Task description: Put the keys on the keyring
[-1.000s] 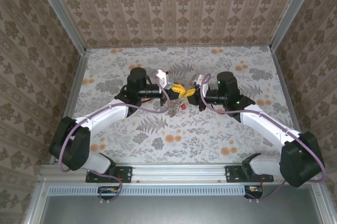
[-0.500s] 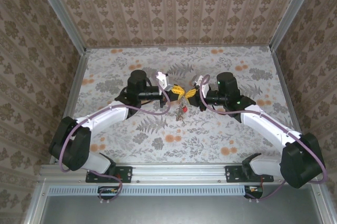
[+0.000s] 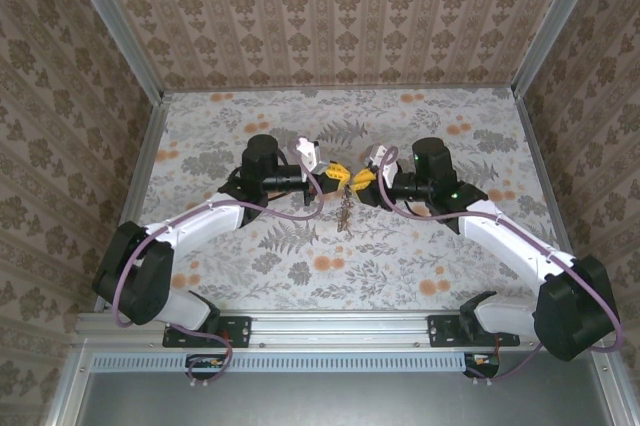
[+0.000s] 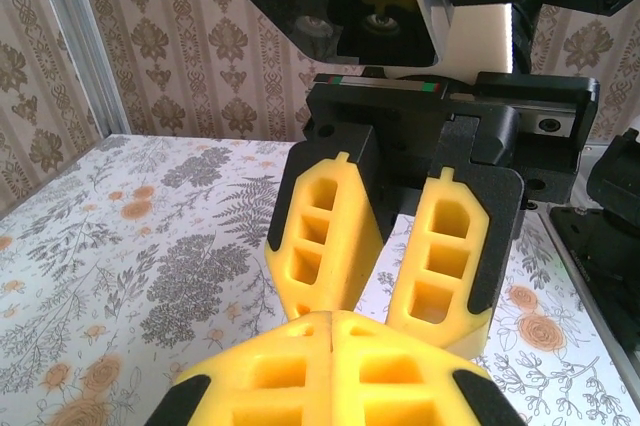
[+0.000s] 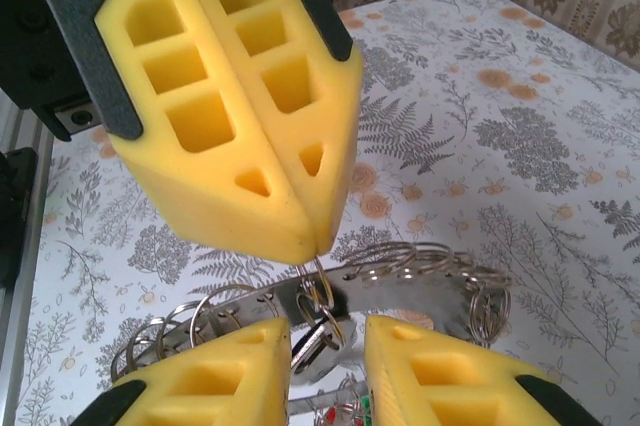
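Keyring hangs pinched in your closed left gripper, so keys dangle before your right gripper, jaws parted.

Both arms reach forward from their bases and bend inward at the elbows, so the two wrists face each other nose to nose at the centre. The left gripper has its yellow pads pressed flat together, with no gap at the tips. The right gripper stands just opposite, fingers parted, its tips close to the left's.
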Robot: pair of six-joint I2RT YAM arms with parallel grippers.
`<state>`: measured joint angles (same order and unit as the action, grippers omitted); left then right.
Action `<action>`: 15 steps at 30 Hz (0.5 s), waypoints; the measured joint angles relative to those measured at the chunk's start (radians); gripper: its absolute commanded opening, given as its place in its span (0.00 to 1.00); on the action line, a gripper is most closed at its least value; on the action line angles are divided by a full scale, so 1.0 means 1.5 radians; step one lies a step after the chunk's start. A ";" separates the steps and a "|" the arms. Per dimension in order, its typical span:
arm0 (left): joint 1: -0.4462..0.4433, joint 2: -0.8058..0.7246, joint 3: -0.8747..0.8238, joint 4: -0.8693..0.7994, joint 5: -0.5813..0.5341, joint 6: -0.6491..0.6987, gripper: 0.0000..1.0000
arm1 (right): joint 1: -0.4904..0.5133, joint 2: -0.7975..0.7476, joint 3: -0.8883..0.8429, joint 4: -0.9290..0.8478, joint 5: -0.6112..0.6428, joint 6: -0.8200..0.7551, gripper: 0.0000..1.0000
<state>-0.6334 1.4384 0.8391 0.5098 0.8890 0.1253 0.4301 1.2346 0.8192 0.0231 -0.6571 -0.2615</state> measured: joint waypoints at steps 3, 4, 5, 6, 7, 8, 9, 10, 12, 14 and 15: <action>0.000 0.000 0.000 0.002 0.000 -0.002 0.00 | 0.000 0.014 0.004 0.025 -0.004 0.011 0.27; 0.000 0.000 0.000 0.003 0.000 -0.002 0.00 | 0.000 0.018 0.004 0.032 -0.004 0.015 0.26; 0.000 0.000 0.000 0.005 0.000 -0.002 0.00 | 0.000 0.022 0.004 0.036 -0.006 0.018 0.24; 0.000 0.000 0.000 0.005 0.000 -0.002 0.00 | 0.000 0.027 0.005 0.040 -0.007 0.020 0.23; 0.000 0.000 0.000 0.005 0.000 -0.002 0.00 | 0.000 0.030 0.006 0.042 -0.010 0.022 0.21; 0.000 0.000 0.000 0.005 0.000 -0.002 0.00 | 0.000 0.033 0.008 0.043 -0.013 0.023 0.20; 0.000 0.000 0.000 0.005 0.000 -0.002 0.00 | 0.000 0.036 0.010 0.045 -0.018 0.023 0.17; 0.000 0.000 0.000 0.006 0.000 -0.002 0.00 | 0.000 0.037 0.011 0.047 -0.021 0.024 0.15; 0.001 0.000 0.000 0.007 -0.002 -0.002 0.00 | 0.001 0.038 0.012 0.053 -0.026 0.027 0.11; 0.001 0.000 0.000 0.010 -0.003 -0.002 0.00 | 0.001 0.038 0.012 0.056 -0.030 0.032 0.07; 0.003 0.000 0.000 0.011 -0.004 -0.002 0.00 | 0.001 0.038 0.012 0.056 -0.033 0.033 0.03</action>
<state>-0.6296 1.4384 0.8391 0.5259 0.8825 0.1226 0.4309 1.2919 0.8371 0.1074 -0.7071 -0.2115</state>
